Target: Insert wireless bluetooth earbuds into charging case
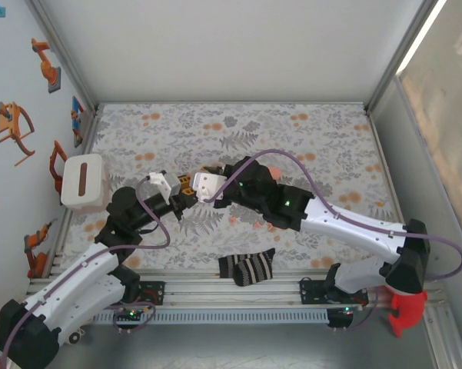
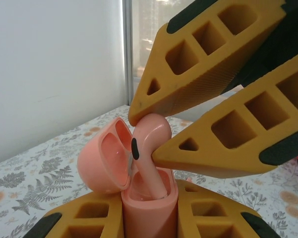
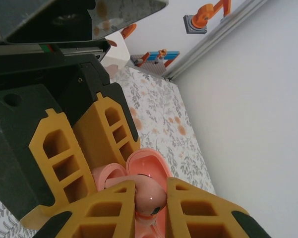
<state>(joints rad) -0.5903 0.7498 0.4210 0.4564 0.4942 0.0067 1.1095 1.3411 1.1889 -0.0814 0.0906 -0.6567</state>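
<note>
My left gripper [image 2: 149, 210] is shut on the body of a salmon-pink charging case [image 2: 148, 218] and holds it upright. The case's lid [image 2: 103, 159] is swung open to the left. My right gripper [image 2: 146, 135] is shut on the head of a pink earbud [image 2: 151, 133] with a black oval spot. The earbud's stem reaches down into the case's opening. In the right wrist view the earbud [image 3: 149, 192] sits between my right gripper's [image 3: 151, 198] yellow fingers, in front of the open lid [image 3: 149, 163]. From above, both grippers [image 1: 186, 187] meet over the cloth's middle left.
A white box [image 1: 84, 182] with a slot stands at the left edge of the floral cloth [image 1: 292, 146]. A black-and-white striped fabric piece [image 1: 247, 267] lies near the front edge. A red object [image 1: 406, 309] sits off the table at the front right.
</note>
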